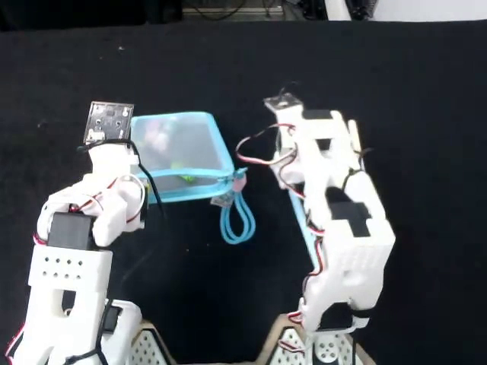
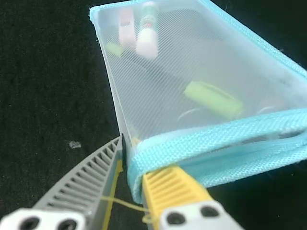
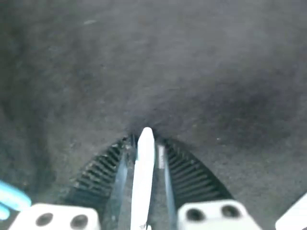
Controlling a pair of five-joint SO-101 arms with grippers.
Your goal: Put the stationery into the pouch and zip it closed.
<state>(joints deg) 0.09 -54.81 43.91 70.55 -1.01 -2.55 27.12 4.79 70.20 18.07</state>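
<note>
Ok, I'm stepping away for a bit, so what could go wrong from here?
The left claw pinches only a corner of the pouch, so it may slip free under a push. The right claw holds a slim white stick, which could twist or drop on the way over.

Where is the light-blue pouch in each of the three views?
High view: pouch left of centre.
Left wrist view: upper right, its corner held in the left claw.
Right wrist view: blue bit at the edge, perhaps its strap.
Shared: the black table.
</note>
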